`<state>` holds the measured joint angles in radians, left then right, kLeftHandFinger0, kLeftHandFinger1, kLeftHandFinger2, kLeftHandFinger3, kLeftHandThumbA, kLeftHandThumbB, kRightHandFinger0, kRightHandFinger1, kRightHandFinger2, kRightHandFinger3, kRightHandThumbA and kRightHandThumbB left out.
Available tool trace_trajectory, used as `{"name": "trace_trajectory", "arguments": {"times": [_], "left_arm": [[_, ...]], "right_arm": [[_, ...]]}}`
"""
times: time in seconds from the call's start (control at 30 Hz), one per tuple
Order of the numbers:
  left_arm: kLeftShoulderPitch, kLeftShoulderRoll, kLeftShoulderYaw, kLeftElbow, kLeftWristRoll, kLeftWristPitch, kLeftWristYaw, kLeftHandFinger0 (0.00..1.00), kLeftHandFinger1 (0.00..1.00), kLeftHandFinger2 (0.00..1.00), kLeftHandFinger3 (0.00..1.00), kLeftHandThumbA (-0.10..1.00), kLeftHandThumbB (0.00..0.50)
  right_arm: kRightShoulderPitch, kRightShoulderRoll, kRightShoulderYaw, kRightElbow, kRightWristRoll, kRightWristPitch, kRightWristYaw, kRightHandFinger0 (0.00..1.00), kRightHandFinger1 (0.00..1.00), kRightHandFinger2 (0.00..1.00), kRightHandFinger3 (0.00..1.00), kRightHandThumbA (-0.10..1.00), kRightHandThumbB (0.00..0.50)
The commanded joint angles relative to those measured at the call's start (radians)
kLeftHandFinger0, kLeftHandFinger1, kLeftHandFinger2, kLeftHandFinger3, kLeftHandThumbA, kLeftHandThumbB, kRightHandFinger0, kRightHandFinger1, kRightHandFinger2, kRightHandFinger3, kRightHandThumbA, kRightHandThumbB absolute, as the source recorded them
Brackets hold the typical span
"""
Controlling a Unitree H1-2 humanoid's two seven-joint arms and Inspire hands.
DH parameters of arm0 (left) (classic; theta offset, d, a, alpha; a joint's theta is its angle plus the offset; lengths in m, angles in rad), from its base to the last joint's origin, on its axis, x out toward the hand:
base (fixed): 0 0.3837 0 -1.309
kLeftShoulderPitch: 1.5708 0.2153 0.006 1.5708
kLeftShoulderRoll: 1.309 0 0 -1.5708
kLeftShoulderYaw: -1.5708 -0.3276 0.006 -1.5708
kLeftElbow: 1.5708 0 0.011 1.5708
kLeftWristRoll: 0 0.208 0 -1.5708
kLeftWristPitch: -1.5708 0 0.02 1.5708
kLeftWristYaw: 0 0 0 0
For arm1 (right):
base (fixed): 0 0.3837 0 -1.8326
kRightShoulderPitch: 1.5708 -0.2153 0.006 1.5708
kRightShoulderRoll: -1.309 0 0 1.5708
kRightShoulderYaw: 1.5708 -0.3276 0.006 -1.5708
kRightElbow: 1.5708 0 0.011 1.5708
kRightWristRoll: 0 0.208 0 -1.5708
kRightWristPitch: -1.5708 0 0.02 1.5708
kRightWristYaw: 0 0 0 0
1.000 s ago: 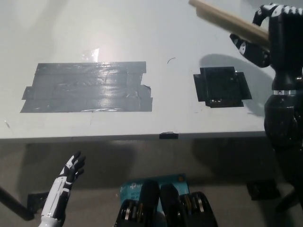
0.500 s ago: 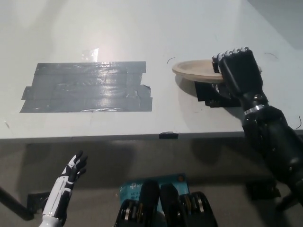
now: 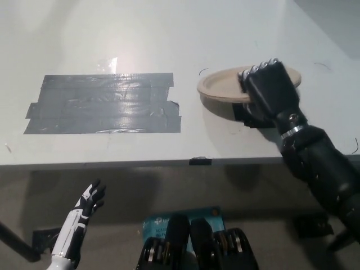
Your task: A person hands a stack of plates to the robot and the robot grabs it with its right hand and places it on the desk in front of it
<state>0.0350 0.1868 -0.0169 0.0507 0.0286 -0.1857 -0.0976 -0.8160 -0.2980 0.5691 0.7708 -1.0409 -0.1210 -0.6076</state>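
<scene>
Half a second ago the stack of plates (image 3: 220, 88) showed nearly edge-on. Now more of its top face shows, and its rim reaches a little further toward nine o'clock. The right hand (image 3: 269, 89) has slid slightly toward seven o'clock with it. A second ago that hand was raised at the picture's one o'clock corner with the stack steeply tilted. The black fingers are over the near right rim of the stack and opening. The stack sits low over the desk (image 3: 169, 34), casting a tight shadow beneath. Whether it touches the surface cannot be told.

The stack and hand cover most of a black tape square (image 3: 244, 118), and only its seven o'clock corner shows. A wide grey tape patch (image 3: 104, 104) lies well apart at nine o'clock of the stack, with bare desk between them. A small black tab (image 3: 201, 161) sits on the desk's near edge at six o'clock of the plates. The left hand (image 3: 89, 198) rests below the desk edge at the picture's seven o'clock, fingers spread and holding nothing. A blue packet (image 3: 209, 214) lies on the floor at six o'clock.
</scene>
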Motion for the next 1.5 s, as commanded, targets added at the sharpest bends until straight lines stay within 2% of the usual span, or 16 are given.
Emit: {"name": "trace_trajectory", "arguments": {"times": [0.0, 0.07, 0.1, 0.13, 0.23, 0.33, 0.43, 0.53, 0.77, 0.8, 0.87, 0.97, 1.0, 1.03, 1.1, 1.47], "left_arm": [[-0.009, 0.003, -0.002, -0.014, -0.016, -0.018, -0.016, 1.00, 1.00, 1.00, 1.00, 1.00, 0.236], [-0.015, 0.003, 0.000, -0.013, -0.018, -0.015, -0.016, 1.00, 1.00, 1.00, 1.00, 1.00, 0.232], [-0.016, 0.003, 0.001, -0.012, -0.018, -0.015, -0.015, 1.00, 1.00, 1.00, 1.00, 1.00, 0.234], [-0.016, 0.003, 0.001, -0.012, -0.017, -0.015, -0.015, 1.00, 1.00, 1.00, 1.00, 1.00, 0.235], [-0.019, 0.007, 0.001, -0.010, -0.015, -0.019, -0.015, 1.00, 1.00, 1.00, 1.00, 1.00, 0.233], [-0.026, 0.007, 0.003, -0.006, -0.012, -0.020, -0.013, 1.00, 1.00, 1.00, 1.00, 1.00, 0.233], [-0.029, 0.004, 0.005, -0.009, -0.017, -0.013, -0.012, 1.00, 1.00, 1.00, 1.00, 1.00, 0.234], [-0.027, 0.004, 0.002, -0.011, -0.020, -0.011, -0.016, 1.00, 1.00, 1.00, 1.00, 1.00, 0.236], [-0.047, 0.006, 0.005, -0.001, -0.019, -0.013, -0.015, 1.00, 1.00, 1.00, 1.00, 1.00, 0.250], [-0.052, 0.005, 0.006, 0.000, -0.021, -0.009, -0.014, 1.00, 1.00, 1.00, 1.00, 1.00, 0.252], [-0.056, 0.005, 0.007, 0.000, -0.021, -0.010, -0.013, 1.00, 1.00, 1.00, 1.00, 1.00, 0.261], [-0.059, 0.006, 0.009, -0.001, -0.019, -0.014, -0.010, 1.00, 1.00, 1.00, 1.00, 1.00, 0.241], [-0.061, 0.005, 0.010, 0.000, -0.022, -0.018, -0.010, 1.00, 1.00, 1.00, 1.00, 1.00, 0.227], [-0.061, 0.004, 0.010, 0.000, -0.024, -0.020, -0.010, 1.00, 1.00, 1.00, 1.00, 1.00, 0.226], [-0.065, 0.003, 0.011, 0.001, -0.023, -0.022, -0.008, 1.00, 1.00, 1.00, 1.00, 1.00, 0.229], [-0.079, 0.001, 0.012, -0.001, -0.032, -0.013, -0.012, 1.00, 1.00, 1.00, 1.00, 1.00, 0.226]], "right_arm": [[-0.008, -0.131, 0.006, -0.583, 0.345, 0.392, 1.041, 1.00, 1.00, 1.00, 1.00, 0.65, 0.489], [-0.035, -0.189, 0.033, -0.722, 0.472, 0.485, 1.212, 1.00, 1.00, 1.00, 1.00, 0.64, 0.500], [-0.060, -0.236, 0.046, -0.804, 0.594, 0.537, 1.284, 1.00, 1.00, 1.00, 1.00, 0.64, 0.500], [-0.071, -0.255, 0.051, -0.836, 0.646, 0.555, 1.313, 1.00, 1.00, 1.00, 1.00, 0.64, 0.500], [-0.115, -0.334, 0.044, -0.976, 0.959, 0.586, 1.391, 1.00, 1.00, 1.00, 1.00, 0.67, 0.500], [-0.144, -0.386, 0.034, -1.089, 1.136, 0.591, 1.398, 1.00, 1.00, 1.00, 1.00, 0.70, 0.500], [-0.197, -0.461, 0.059, -1.164, 1.415, 0.591, 1.354, 1.00, 1.00, 1.00, 1.00, 0.64, 0.500], [-0.200, -0.501, 0.052, -1.199, 1.577, 0.591, 1.319, 1.00, 1.00, 1.00, 1.00, 0.61, 0.500], [-0.162, -0.523, -0.086, -1.261, 1.743, 0.591, 1.298, 1.00, 1.00, 1.00, 1.00, 0.73, 0.500], [-0.149, -0.523, -0.135, -1.270, 1.768, 0.591, 1.295, 1.00, 1.00, 1.00, 1.00, 0.88, 0.500], [-0.134, -0.520, -0.195, -1.274, 1.796, 0.588, 1.300, 1.00, 1.00, 1.00, 1.00, 0.94, 0.500], [-0.118, -0.527, -0.279, -1.258, 1.879, 0.543, 1.307, 1.00, 1.00, 1.00, 1.00, 1.00, 0.500], [-0.112, -0.536, -0.322, -1.243, 1.939, 0.524, 1.312, 1.00, 1.00, 1.00, 1.00, 0.92, 0.500], [-0.110, -0.537, -0.338, -1.238, 1.963, 0.522, 1.311, 1.00, 1.00, 1.00, 1.00, 0.91, 0.500], [-0.089, -0.546, -0.391, -1.240, 2.052, 0.540, 1.266, 1.00, 1.00, 1.00, 1.00, 1.00, 0.500], [-0.041, -0.627, -0.481, -1.306, 2.161, 0.480, 1.139, 1.00, 1.00, 1.00, 1.00, 1.00, 0.498]]}}
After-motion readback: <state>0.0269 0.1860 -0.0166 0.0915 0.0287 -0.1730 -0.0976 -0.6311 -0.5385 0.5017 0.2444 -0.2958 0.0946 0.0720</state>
